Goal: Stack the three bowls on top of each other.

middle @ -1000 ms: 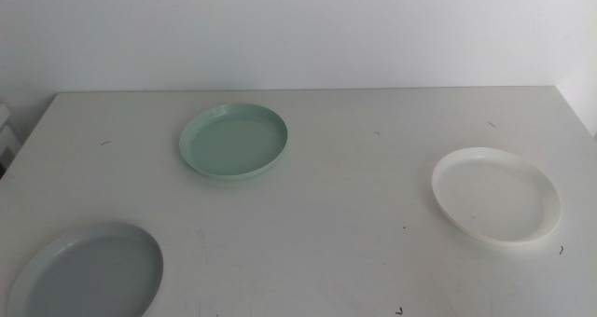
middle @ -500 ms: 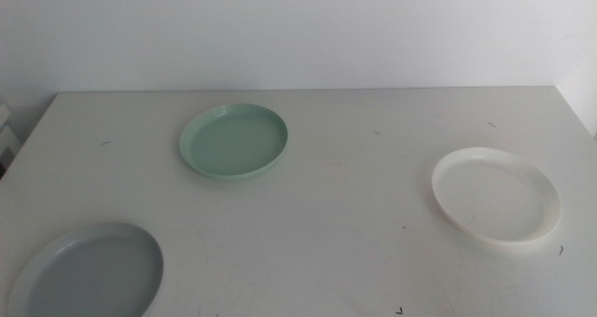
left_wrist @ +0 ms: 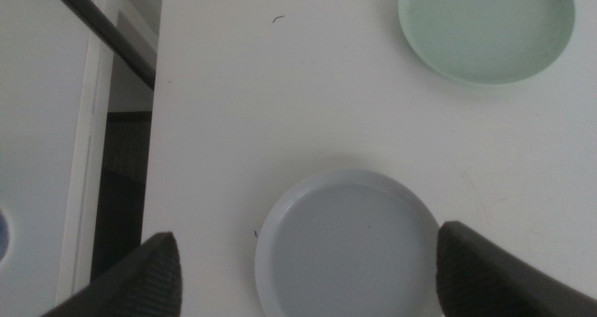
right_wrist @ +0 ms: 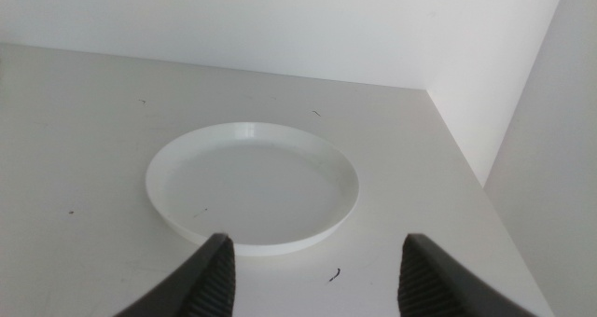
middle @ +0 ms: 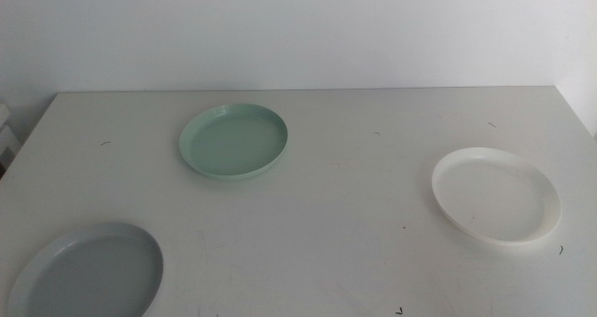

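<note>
Three shallow bowls lie apart on the white table. The mint green bowl is at the back left, the pale grey bowl at the front left corner, the white bowl at the right. No arm shows in the middle view. My left gripper is open, its jaws spread wide above the grey bowl, with the green bowl beyond it. My right gripper is open and empty, hovering just short of the white bowl.
The table's left edge runs close beside the grey bowl, with a dark gap and white furniture past it. A white wall stands behind the table and along its right side. Small dark specks mark the tabletop.
</note>
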`<action>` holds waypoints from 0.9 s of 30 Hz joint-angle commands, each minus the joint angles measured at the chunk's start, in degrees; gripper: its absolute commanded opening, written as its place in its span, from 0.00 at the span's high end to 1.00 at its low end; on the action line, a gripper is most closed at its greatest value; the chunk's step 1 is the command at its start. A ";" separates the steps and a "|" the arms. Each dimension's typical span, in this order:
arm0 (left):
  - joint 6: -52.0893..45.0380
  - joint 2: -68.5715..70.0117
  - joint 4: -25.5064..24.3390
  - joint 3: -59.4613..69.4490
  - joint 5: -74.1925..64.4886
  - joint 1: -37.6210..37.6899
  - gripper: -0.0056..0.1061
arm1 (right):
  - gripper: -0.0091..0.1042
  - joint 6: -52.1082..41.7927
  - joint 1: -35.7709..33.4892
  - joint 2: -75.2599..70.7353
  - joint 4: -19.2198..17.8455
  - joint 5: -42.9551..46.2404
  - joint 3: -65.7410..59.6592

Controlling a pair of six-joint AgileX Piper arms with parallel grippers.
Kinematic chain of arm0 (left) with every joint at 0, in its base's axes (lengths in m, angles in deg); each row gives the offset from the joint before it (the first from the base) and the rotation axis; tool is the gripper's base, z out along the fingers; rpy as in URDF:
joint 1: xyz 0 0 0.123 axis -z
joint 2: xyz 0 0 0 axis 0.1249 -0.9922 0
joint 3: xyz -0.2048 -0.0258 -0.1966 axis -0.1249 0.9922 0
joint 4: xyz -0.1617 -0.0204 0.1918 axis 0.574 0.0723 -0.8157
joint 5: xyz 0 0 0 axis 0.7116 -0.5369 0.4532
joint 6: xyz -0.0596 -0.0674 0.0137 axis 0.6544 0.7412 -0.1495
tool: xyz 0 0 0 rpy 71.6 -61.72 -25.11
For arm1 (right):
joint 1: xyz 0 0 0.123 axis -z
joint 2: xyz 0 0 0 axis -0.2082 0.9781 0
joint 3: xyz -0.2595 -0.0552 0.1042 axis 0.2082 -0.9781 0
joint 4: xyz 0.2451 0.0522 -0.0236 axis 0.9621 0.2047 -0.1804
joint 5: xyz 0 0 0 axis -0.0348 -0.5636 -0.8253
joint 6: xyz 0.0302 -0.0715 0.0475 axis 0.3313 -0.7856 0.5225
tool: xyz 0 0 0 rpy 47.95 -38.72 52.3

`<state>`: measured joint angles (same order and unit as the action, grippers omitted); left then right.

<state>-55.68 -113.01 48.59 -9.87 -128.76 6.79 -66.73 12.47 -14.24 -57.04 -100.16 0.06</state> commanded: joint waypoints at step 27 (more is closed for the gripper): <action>-24.80 -18.05 10.78 6.49 0.71 -19.06 0.01 | 0.52 -0.22 0.48 -1.57 -0.68 4.34 0.41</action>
<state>-79.12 -132.26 57.70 -3.52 -127.82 -12.14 -66.73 12.47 -14.24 -57.04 -100.16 0.06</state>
